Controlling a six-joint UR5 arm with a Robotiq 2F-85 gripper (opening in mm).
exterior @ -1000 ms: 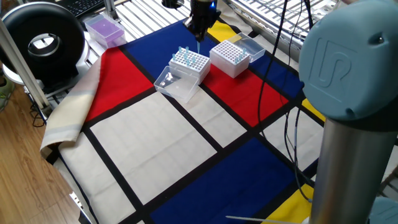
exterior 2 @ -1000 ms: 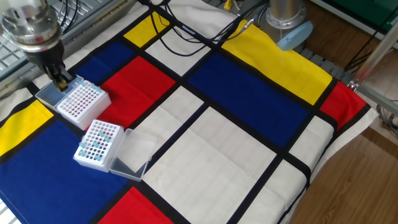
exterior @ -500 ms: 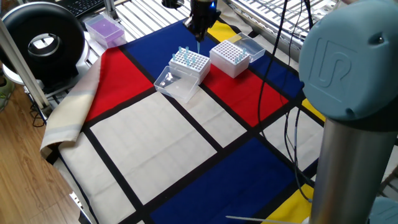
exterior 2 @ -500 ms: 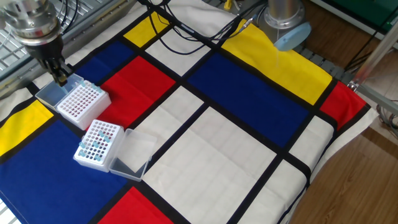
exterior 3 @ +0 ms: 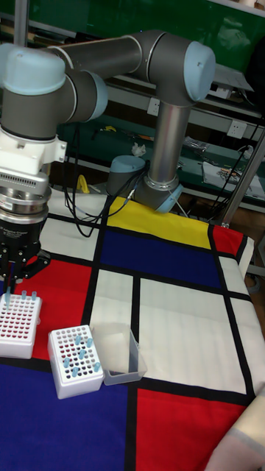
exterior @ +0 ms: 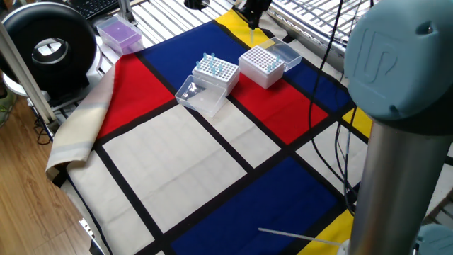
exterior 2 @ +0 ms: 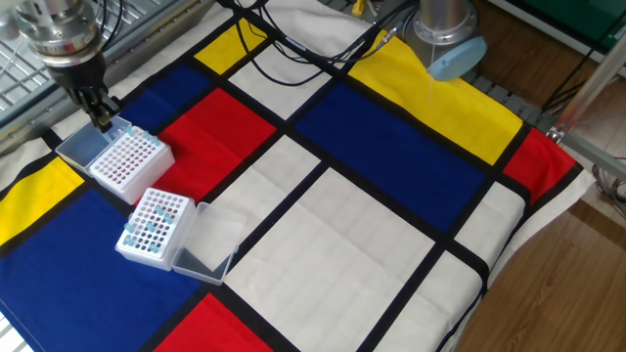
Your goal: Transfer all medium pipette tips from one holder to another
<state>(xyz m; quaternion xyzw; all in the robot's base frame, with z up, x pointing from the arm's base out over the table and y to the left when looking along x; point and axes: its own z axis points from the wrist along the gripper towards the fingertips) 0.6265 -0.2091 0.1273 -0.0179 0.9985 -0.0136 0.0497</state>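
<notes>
I saw the gripper (exterior 2: 102, 114) over the far white perforated box (exterior 2: 130, 164), fingers pinched on one pale-blue translucent tip (exterior: 252, 37) hanging point down. More tips (exterior 2: 147, 233) stood in the near box (exterior 2: 154, 227), its clear lid (exterior 2: 207, 245) open beside it.

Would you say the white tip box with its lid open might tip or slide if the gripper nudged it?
The box probably slides easily: small plastic on smooth cloth. It looks light, mostly hollow with few tips. Its squat shape and the open lid lying flat beside it likely resist tipping.
</notes>
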